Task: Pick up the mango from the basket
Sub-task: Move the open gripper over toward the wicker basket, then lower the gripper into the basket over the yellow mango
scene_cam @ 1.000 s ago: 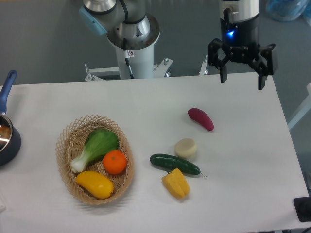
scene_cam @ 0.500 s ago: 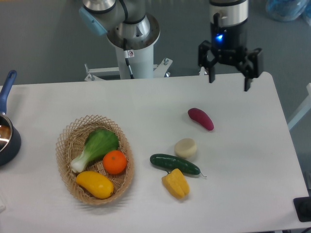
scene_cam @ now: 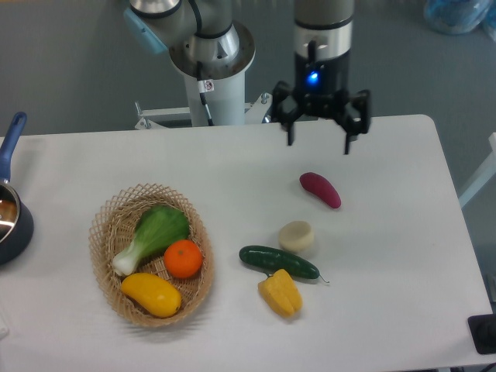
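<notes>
The pincer [scene_cam: 318,142] hangs above the far part of the white tabletop [scene_cam: 232,174], its 2 fingers spread wide apart and holding nothing, a blue light glowing on its body. Taking the basket [scene_cam: 105,225] as the landmark: the pincer is well apart from it, up and to the right. The mango [scene_cam: 151,294] lies inside the basket at its near end, just beside the orange [scene_cam: 184,258], with the leafy green vegetable [scene_cam: 153,235] filling the far part. Right of the basket, on the bare tabletop, lie a cucumber [scene_cam: 278,262] and a yellow bell pepper [scene_cam: 280,292] touching it. Farther right sit a pale round piece [scene_cam: 296,235] and a dark red sweet potato [scene_cam: 320,189]. A blue-handled pot [scene_cam: 12,213] sits left of the basket, at the edge.
</notes>
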You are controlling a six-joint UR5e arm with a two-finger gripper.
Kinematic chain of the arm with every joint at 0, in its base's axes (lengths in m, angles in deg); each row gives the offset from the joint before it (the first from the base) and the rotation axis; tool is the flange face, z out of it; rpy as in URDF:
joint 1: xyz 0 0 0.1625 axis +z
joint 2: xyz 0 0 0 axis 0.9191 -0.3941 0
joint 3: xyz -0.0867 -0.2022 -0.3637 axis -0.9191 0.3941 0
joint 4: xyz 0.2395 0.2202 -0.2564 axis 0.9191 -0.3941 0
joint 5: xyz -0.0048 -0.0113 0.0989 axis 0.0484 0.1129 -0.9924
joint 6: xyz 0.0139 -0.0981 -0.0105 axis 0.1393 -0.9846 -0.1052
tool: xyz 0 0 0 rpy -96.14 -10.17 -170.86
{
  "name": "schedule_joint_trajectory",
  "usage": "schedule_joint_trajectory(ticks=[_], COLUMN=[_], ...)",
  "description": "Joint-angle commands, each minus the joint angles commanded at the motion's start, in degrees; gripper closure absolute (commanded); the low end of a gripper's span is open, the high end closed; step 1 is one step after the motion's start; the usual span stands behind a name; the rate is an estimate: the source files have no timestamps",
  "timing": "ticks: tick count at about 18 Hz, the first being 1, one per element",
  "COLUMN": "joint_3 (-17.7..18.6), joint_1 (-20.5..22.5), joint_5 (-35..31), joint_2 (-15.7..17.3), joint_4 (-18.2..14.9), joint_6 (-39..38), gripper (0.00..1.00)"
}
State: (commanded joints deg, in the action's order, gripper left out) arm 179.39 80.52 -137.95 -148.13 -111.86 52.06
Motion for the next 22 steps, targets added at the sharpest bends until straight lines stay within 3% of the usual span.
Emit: schedule_joint_trajectory(ticks=[8, 11, 15, 18, 22], joint_3=[-2.37, -7.90, -9.84, -9.75, -10.02], joint_1=[-6.85, -11.59, -15.20, -17.05, -19.60], joint_5=[8.79, 9.06, 8.71, 8.53, 5.74], joint_2=[-7.46, -14.14, -19.07, -20.65, -23.38], joint_4=[0.17, 0.18, 0.35, 3.86, 4.31], joint_6=[-25.59, -34.47, -36.95, -40.10, -41.34], gripper=[0.00, 0.00, 0.00, 0.00, 0.00])
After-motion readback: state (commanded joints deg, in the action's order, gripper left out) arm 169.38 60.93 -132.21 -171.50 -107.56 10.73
